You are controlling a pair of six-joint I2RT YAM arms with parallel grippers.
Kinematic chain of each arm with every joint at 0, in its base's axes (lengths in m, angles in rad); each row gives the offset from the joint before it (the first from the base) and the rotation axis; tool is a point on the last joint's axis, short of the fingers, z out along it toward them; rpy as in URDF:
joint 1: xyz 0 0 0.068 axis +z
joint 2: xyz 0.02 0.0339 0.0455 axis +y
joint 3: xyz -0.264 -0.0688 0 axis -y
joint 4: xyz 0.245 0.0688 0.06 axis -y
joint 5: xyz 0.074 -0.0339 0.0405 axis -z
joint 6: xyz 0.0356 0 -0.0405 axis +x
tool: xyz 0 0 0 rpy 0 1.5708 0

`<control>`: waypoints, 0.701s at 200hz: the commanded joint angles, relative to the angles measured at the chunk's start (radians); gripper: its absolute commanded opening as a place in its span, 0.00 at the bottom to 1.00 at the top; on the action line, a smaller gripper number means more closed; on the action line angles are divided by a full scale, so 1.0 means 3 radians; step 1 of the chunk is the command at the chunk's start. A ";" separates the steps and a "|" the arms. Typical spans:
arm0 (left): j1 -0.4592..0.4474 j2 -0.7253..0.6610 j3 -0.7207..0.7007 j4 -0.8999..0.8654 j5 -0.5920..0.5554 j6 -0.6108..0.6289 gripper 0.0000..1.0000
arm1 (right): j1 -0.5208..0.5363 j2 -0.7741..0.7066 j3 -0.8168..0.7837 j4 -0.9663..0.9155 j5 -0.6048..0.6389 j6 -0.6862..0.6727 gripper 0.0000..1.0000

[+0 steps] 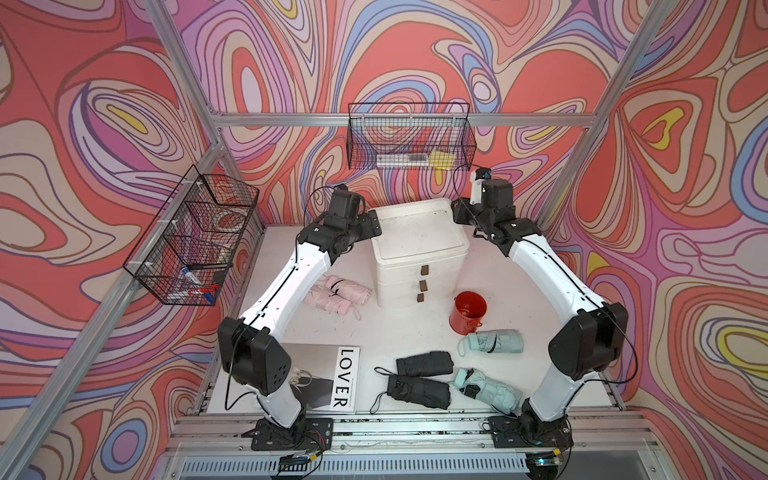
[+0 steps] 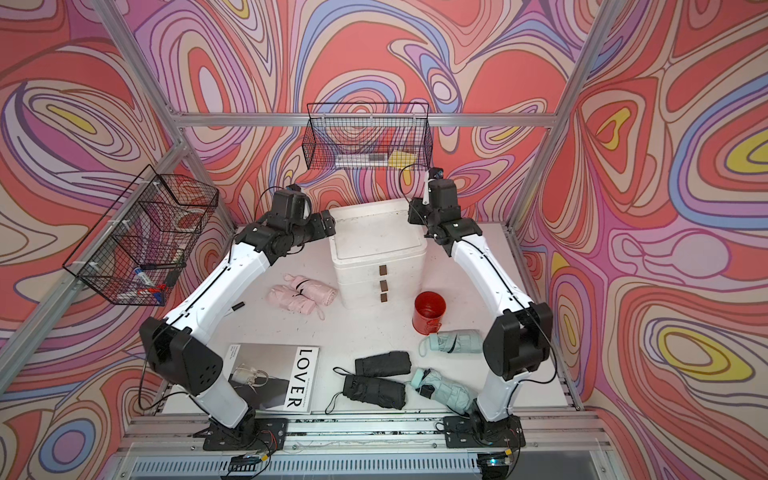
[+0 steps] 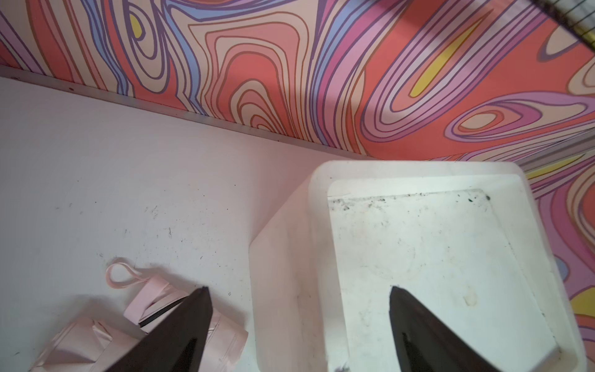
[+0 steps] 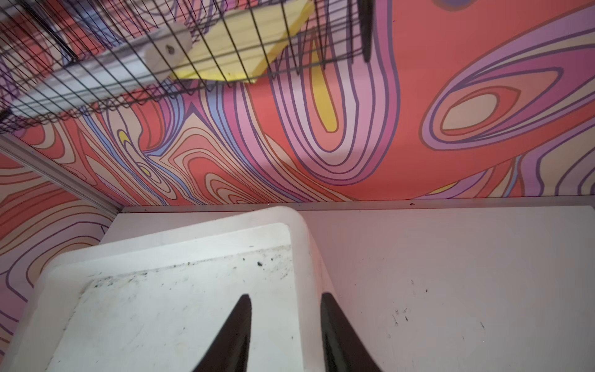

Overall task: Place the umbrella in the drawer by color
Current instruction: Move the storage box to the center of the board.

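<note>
Left wrist view: the left gripper point(image 3: 299, 287) hangs with its jaws spread wide and nothing between them. One finger is over the top of the white drawer unit point(image 3: 418, 257). The other is over a folded pink umbrella point(image 3: 80, 338) lying on the table point(image 3: 128, 177) just beside the unit. The right gripper point(image 4: 286, 294), in its own wrist view, has its jaws parted a modest way, also empty, above the unit's opposite top edge. In a top view the three drawers point(image 1: 423, 285) look shut. Every umbrella I can count is out on the table: the pink pair point(image 1: 338, 293) by the unit, and two black umbrellas point(image 1: 424, 361) and two mint umbrellas point(image 1: 492, 341) nearer the arm bases. To my eye the sorting has not begun: no drawer is open, nothing is grasped, and six umbrellas are left to stow.
</note>
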 commanded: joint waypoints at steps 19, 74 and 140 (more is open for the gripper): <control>-0.0096 0.0473 0.0602 -0.0879 -0.0481 0.0292 0.87 | 0.0181 -0.0862 -0.0700 -0.0058 0.0175 0.0213 0.39; -0.0096 0.0714 0.0752 -0.0823 -0.0472 0.0252 0.64 | 0.0570 -0.1465 -0.1791 0.0155 0.0087 0.0416 0.39; -0.0094 0.0852 0.1034 -0.1162 -0.0940 -0.0010 0.40 | 0.1090 -0.1065 -0.1999 0.0488 0.0000 0.0472 0.38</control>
